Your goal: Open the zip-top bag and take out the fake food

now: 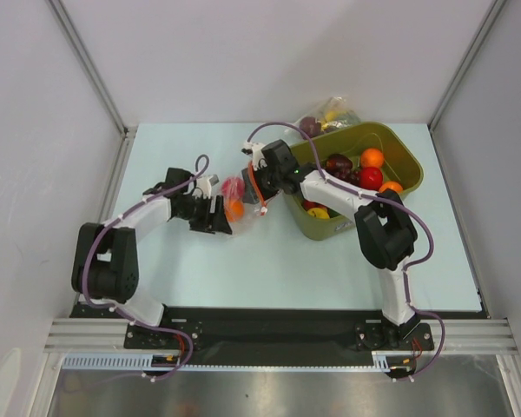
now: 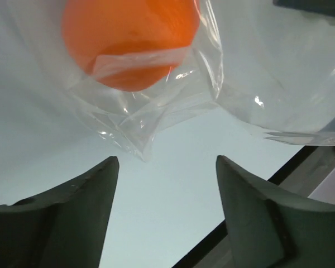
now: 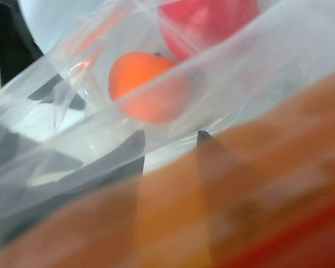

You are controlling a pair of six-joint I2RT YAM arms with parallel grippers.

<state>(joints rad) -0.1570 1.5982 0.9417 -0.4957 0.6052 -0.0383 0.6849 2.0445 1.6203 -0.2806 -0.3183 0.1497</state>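
Observation:
The zip-top bag (image 1: 237, 198) lies mid-table between my two grippers, with a red apple (image 1: 233, 187) and an orange fruit (image 1: 234, 209) inside. Its red-orange zip strip (image 1: 253, 184) runs along the side facing my right gripper (image 1: 262, 203). In the right wrist view the strip (image 3: 279, 223) is a blur close to the lens. My right gripper (image 3: 170, 137) shows through the film, jaws part way apart, pointing at the orange fruit (image 3: 148, 84) and apple (image 3: 206, 22). My left gripper (image 1: 219, 217) is open and empty (image 2: 167, 162), just short of the bag's corner (image 2: 139, 146) and the orange fruit (image 2: 131, 39).
A green bin (image 1: 408, 156) stands to the right with several fruits in it, among them an orange one (image 1: 372, 157), a red one (image 1: 370, 178) and a dark maroon one (image 1: 337, 163). Another clear bag (image 1: 330, 113) with yellow and purple shapes lies behind the bin.

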